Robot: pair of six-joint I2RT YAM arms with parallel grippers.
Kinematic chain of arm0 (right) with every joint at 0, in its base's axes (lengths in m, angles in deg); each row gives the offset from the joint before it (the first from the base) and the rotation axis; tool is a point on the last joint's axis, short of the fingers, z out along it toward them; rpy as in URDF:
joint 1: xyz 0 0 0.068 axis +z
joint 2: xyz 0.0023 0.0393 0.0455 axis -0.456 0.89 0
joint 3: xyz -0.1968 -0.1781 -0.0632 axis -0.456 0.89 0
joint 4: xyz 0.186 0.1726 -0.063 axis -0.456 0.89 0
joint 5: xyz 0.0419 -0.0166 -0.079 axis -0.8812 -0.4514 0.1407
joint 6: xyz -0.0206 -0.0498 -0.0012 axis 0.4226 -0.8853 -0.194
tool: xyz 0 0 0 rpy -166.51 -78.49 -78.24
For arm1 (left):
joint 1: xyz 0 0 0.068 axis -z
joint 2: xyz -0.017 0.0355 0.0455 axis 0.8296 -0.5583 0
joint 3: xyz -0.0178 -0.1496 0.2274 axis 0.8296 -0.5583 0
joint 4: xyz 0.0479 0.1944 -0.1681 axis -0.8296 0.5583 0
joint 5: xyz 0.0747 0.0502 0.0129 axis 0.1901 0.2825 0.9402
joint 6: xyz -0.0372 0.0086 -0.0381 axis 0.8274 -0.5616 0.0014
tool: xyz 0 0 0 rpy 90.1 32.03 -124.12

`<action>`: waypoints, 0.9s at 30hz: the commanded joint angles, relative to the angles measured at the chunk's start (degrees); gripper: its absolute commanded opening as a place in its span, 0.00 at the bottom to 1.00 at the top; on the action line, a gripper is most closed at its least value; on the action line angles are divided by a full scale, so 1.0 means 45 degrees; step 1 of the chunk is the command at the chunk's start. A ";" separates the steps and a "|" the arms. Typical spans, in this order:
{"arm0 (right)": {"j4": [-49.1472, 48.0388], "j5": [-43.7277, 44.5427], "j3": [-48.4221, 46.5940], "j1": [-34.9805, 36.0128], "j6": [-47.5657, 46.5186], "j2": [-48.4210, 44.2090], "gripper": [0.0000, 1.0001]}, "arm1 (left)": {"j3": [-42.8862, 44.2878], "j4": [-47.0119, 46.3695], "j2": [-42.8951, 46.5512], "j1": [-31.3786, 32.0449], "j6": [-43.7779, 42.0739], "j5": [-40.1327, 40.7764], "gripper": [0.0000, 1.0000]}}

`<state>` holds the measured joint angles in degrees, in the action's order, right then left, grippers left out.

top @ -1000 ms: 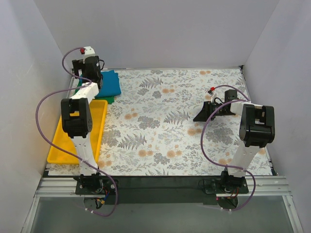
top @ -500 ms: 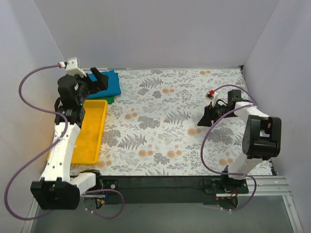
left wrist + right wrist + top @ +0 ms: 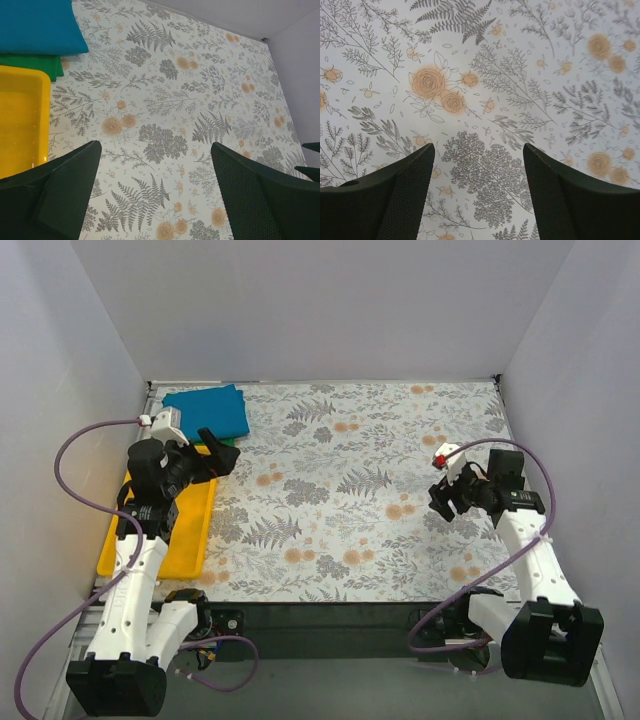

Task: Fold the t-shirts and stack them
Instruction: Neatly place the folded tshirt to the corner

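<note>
A: Where does the top external view sit?

B: Above and behind the arm bases, tilted down. It takes in the whole floral table (image 3: 340, 490) from far off.

A: And the wrist views?

B: Both ride over the tabletop, the right one closer. The left wrist view looks obliquely across it past the left gripper (image 3: 156, 147), sharing the yellow tray (image 3: 20, 120) and t-shirts (image 3: 35, 25) with the top view (left edge of the table). The right wrist view looks steeply down past the right gripper (image 3: 479, 147) at pattern only.

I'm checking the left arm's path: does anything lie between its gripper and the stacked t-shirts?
Nothing visible. The left gripper hangs open at the yellow tray's far end, and the teal t-shirt on the green t-shirt lies just beyond it.
</note>
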<state>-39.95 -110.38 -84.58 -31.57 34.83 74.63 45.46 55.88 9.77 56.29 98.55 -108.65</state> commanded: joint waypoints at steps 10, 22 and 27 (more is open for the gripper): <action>0.0051 -0.2881 0.1125 0.0324 -0.0645 -0.1709 0.80 | 0.2400 -0.1153 -0.5563 -0.2115 0.2221 0.1995 0.84; -0.0026 -0.3272 0.0733 0.0676 -0.0255 -0.0478 0.80 | 0.8437 0.0191 -1.2677 -0.4543 0.2066 0.2382 0.66; -0.0045 -0.3058 0.0734 0.0695 -0.0196 -0.0341 0.80 | 0.9395 0.0835 -1.3912 -0.4543 0.1949 0.3026 0.60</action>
<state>-39.85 -123.25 -79.55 -28.71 33.52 72.77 84.87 55.71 -52.35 35.48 108.28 -97.24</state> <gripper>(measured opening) 0.799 0.612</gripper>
